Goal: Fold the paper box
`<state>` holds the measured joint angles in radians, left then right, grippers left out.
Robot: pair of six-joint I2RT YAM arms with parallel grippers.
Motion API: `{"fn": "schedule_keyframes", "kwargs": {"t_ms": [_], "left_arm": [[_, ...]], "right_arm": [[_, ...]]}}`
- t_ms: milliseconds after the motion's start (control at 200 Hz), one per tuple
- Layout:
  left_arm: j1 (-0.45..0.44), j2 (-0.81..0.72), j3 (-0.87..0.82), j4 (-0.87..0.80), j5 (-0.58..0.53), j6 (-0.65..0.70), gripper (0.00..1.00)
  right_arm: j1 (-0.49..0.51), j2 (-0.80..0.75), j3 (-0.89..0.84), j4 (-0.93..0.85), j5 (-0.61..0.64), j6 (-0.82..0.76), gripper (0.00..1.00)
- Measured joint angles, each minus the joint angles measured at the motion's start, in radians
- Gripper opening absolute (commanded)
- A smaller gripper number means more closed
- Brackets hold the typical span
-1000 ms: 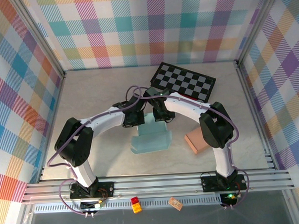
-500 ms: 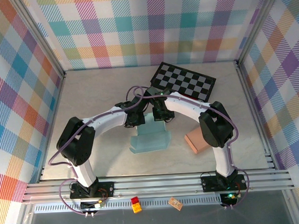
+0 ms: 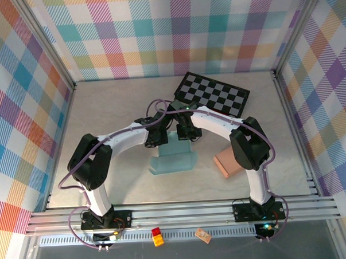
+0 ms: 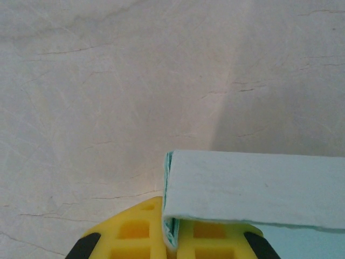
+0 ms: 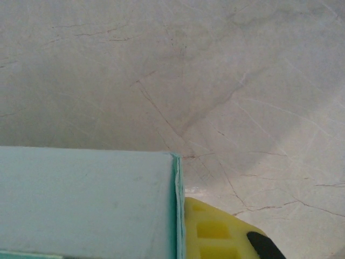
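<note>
The paper box point(image 3: 174, 157) is pale teal and lies partly folded at the table's middle, its far end raised between the two arms. My left gripper point(image 3: 156, 136) is shut on the left wall of that end. In the left wrist view its yellow fingers point(image 4: 132, 237) pinch the doubled paper edge point(image 4: 173, 229) under a folded-over flap point(image 4: 253, 189). My right gripper point(image 3: 186, 132) is shut on the right wall. The right wrist view has the teal panel point(image 5: 86, 199) against one yellow finger point(image 5: 215, 232), and the paper hides the other finger.
A black-and-white checkerboard point(image 3: 213, 94) lies at the back right. A tan block point(image 3: 227, 162) sits right of the box by the right arm. Two small items, red-yellow point(image 3: 157, 237) and orange point(image 3: 203, 235), rest on the front rail. Plaid walls enclose the table.
The box's near part has slid slightly left and the left arm has leaned a little forward. Both grippers stay on the box's far end.
</note>
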<state>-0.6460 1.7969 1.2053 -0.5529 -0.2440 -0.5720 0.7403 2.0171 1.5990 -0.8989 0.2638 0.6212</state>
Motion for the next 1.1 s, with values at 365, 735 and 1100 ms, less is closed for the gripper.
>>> {"fn": "schedule_keyframes", "kwargs": {"t_ms": [365,735,1100], "left_arm": [[-0.021,0.03,0.032,-0.041,-0.048,-0.05,0.0],[-0.022,0.071,0.046,-0.074,-0.019,-0.044,0.2],[-0.023,0.068,0.045,-0.075,-0.027,-0.026,0.0]], "right_arm": [[-0.015,0.001,-0.021,0.029,-0.036,0.004,0.0],[-0.02,0.0,-0.036,0.034,-0.042,0.026,0.0],[-0.02,0.0,-0.038,0.049,-0.047,0.026,0.0]]}}
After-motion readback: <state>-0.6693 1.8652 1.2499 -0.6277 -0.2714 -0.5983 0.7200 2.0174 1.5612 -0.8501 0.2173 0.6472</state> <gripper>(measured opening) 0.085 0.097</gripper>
